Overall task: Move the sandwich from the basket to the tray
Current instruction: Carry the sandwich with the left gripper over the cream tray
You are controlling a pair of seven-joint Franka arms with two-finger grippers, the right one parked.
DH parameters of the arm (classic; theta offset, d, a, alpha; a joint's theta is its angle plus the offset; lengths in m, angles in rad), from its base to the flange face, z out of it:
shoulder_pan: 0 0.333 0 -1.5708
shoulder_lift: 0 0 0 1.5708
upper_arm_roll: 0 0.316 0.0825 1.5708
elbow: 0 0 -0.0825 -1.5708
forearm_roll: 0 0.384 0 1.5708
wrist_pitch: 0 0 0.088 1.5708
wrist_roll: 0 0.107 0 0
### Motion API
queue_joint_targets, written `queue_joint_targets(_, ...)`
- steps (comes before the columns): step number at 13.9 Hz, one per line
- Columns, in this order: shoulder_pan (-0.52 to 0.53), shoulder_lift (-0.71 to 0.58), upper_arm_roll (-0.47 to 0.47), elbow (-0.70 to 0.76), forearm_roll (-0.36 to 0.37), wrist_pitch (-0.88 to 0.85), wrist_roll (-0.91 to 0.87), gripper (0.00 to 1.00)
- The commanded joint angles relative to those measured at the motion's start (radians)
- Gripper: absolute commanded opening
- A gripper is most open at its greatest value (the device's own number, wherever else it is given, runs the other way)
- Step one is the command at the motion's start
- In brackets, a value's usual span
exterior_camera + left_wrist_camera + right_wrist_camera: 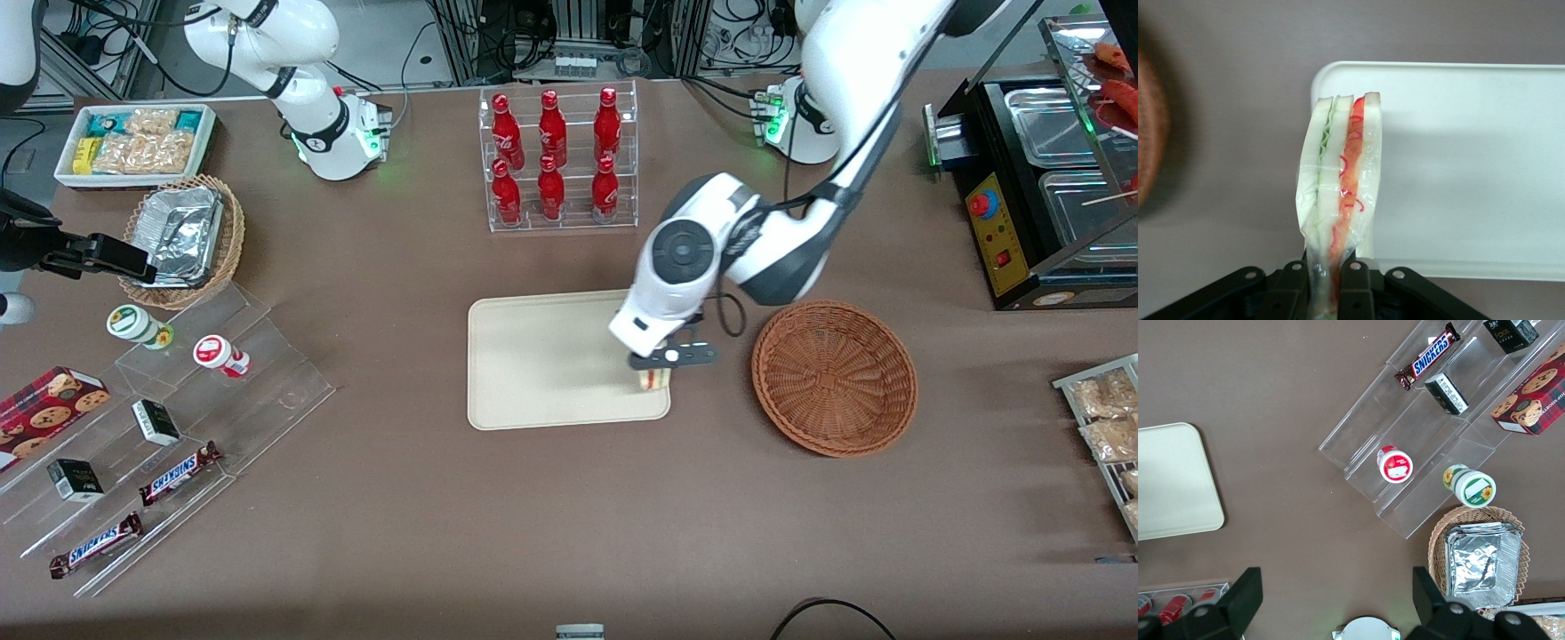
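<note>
Tray (542, 356) laid flat on table, basket (834, 377) beside it toward working arm's end. Gripper (662, 366) hung over tray corner nearest basket — fingers (1355, 283) clamped on sandwich (1341, 193), wedge gripped by one end, held over tray edge.

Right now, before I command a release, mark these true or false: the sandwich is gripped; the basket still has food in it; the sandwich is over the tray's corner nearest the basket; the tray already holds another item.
1. The gripper is shut on the sandwich. True.
2. The basket has food in it. False: it shows only bare wicker.
3. The sandwich is at the tray corner nearest the basket. True.
4. The tray already holds another item. False: nothing else shows on it.
</note>
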Motion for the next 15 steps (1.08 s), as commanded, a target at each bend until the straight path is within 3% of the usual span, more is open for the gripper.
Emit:
queue_joint_targets(1, -0.080, 0.132, 0.001, 0.162, 0.084, -0.011, -0.114, 0.00)
queue_joint_targets(7, -0.187, 0.287, 0.007, 0.297, 0.137, 0.044, -0.243, 0.00)
queue_joint_targets(15, -0.221, 0.344, 0.007, 0.342, 0.140, 0.045, -0.306, 0.00)
